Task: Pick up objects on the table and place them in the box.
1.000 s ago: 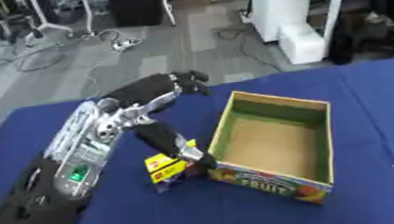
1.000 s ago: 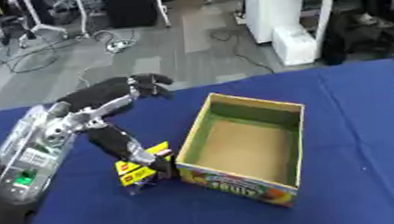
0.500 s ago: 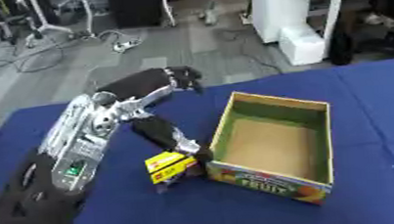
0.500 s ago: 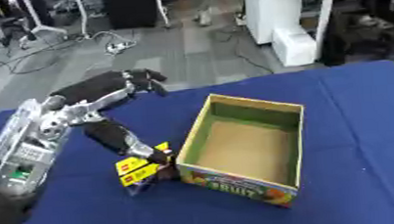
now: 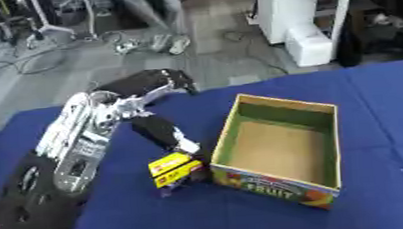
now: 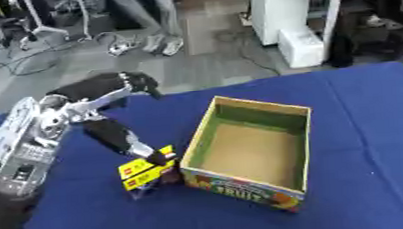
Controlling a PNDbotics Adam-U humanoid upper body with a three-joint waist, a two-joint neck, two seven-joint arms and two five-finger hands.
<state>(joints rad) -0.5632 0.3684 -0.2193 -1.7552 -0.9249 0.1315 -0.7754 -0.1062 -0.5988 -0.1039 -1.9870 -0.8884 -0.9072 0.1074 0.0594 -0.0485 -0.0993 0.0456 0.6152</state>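
The left hand (image 5: 150,82) hangs above the blue worktop (image 5: 379,100) with fingers curled, holding nothing; the yellow packet (image 5: 175,168) lies just beside the empty box (image 5: 282,149). A careless reach risks jamming it against the wall

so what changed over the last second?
The left hand shifted only slightly, staying at about the same height; it holds nothing, fingers curled downward. The packet stayed put beside the box, with the dark object still lying against it. The box is unmoved and empty.
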